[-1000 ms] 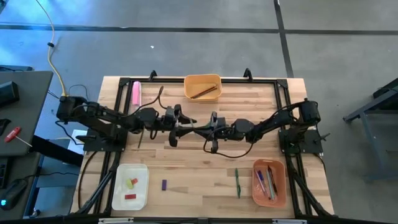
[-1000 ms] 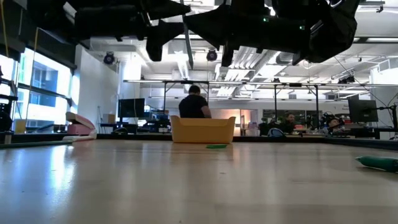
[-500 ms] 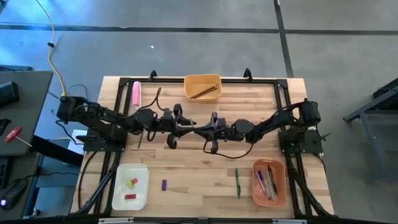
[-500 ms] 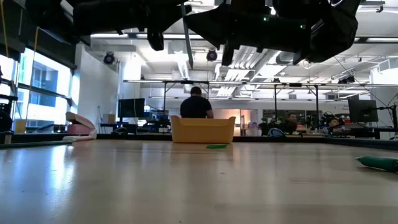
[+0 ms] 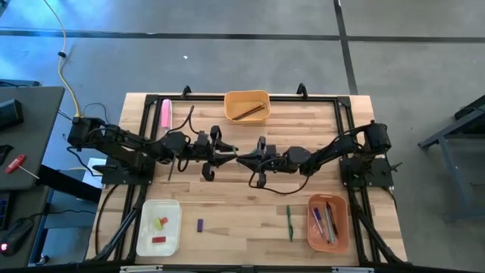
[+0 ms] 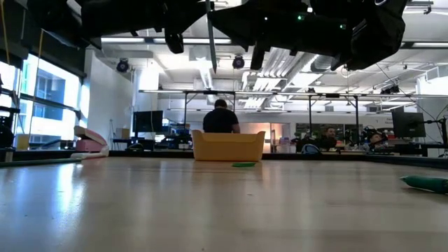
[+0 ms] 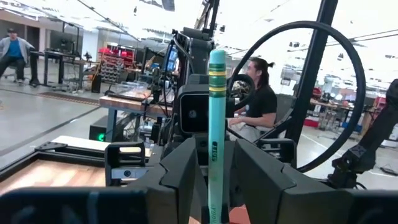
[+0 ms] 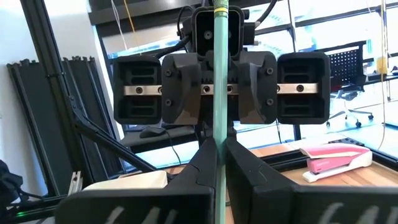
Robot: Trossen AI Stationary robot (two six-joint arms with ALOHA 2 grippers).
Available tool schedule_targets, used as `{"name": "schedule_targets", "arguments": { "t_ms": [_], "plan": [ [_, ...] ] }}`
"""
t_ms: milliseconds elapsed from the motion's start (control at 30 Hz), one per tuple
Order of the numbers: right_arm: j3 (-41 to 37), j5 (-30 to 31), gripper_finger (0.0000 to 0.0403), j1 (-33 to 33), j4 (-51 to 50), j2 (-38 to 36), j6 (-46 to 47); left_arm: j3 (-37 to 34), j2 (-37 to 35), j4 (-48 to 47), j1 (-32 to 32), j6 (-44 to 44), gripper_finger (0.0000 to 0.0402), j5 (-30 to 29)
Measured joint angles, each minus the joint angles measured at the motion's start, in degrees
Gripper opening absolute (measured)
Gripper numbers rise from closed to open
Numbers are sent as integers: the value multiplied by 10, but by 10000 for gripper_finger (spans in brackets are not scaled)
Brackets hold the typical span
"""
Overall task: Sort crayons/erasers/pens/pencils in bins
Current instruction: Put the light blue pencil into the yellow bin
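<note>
Wooden slats make up the worktop [image 5: 242, 193], seen from above with two dark arms meeting over its middle. Between them a teal pencil [image 7: 216, 118] with a banded end is held by the right tool only. The left tool [image 5: 222, 149] has its fingers part open around one end, and the right tool [image 5: 246, 158] has its fingers closed on the other end, so the two tools face each other almost touching. From the level view, the pencil hangs well above the worktop as a thin dark stick.

Beyond the tools, at the far edge, sits a yellow-orange bin [image 5: 246, 106] with a brown pencil [image 5: 248, 112] inside. Beside the left arm lies a thick pink bar [image 5: 165, 113]. Nearer the front edge, on the left tool's side, a white bin [image 5: 144, 227] holds short red and yellow-green pieces [image 5: 159, 224], with a purple piece [image 5: 200, 224] just beside it. On the right tool's side, a salmon bin [image 5: 341, 224] holds several pens [image 5: 324, 221], and a green pen [image 5: 289, 222] lies beside it.
</note>
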Motion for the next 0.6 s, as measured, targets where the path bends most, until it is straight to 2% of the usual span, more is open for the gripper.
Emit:
{"name": "schedule_targets", "arguments": {
  "t_ms": [167, 400, 500, 600],
  "plan": [
    [0, 0, 0, 0, 0, 0, -2, 0, 0, 2, 0, 0, 85, 4],
    [0, 4, 0, 0, 0, 0, -1, 0, 0, 2, 0, 14, 16, 9],
    [0, 31, 6, 1, 0, 0, 1, 0, 0, 2, 0, 13, 12, 3],
    [1, 60, 28, 5, -6, 0, 2, 0, 1, 1, 1, 16, 14, -2]
  ]
}}
